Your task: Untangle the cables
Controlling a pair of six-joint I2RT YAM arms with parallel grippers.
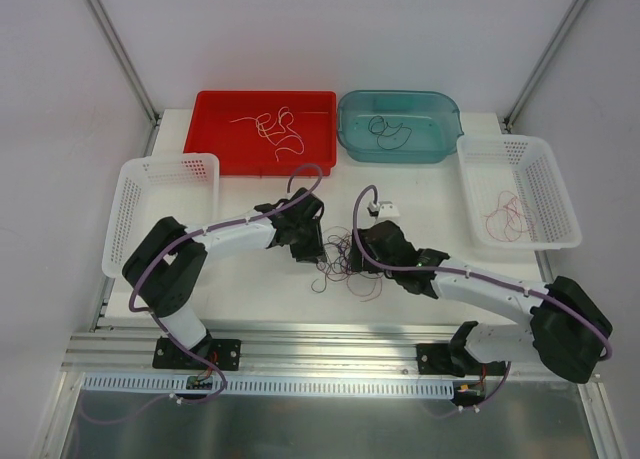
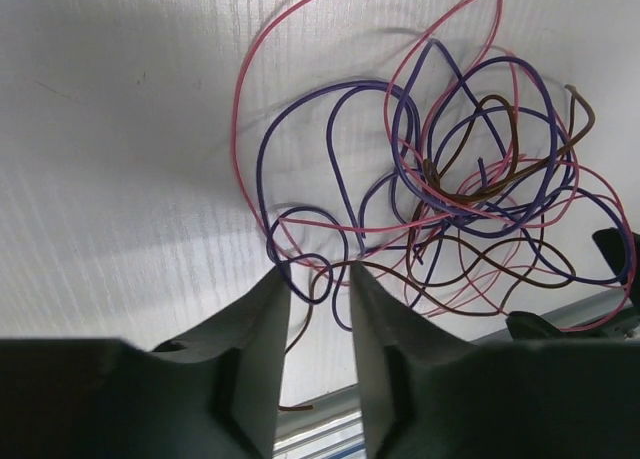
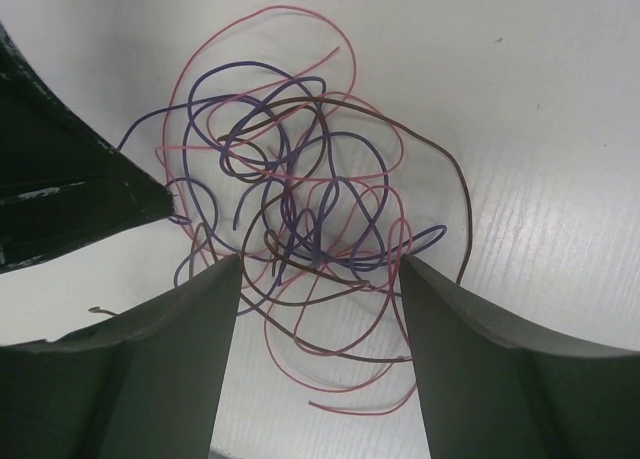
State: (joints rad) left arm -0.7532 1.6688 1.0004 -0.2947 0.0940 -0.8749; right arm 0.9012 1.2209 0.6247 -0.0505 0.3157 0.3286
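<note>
A loose tangle of cables (image 1: 345, 264) lies on the white table (image 1: 250, 284) near its middle, between the two arms and close to the near edge. The wrist views show the tangle (image 2: 450, 179) is made of thin purple, pink and brown strands curling over one another in many loops (image 3: 290, 219). The left gripper (image 1: 308, 243) hangs low at the tangle's left edge; in its own view (image 2: 318, 279) the jaws stand narrow with a small gap, and a thin loop at the tangle's fringe runs across that gap, though I cannot tell whether the fingers (image 2: 265, 324) touch it. The right gripper (image 1: 368, 243) is at the tangle's right side; its own view (image 3: 320, 274) shows the jaws wide apart, straddling the lower part of the tangle without pinching any strand. At the far side of the table a red tray (image 1: 215, 144) holds a few white wires (image 1: 275, 131), and the teal tub (image 1: 440, 144) beside it holds a dark wire (image 1: 388, 131). A white basket (image 1: 560, 204) at the right has some red wires (image 1: 508, 217) in it, and another white basket (image 1: 135, 204) stands at the left.
</note>
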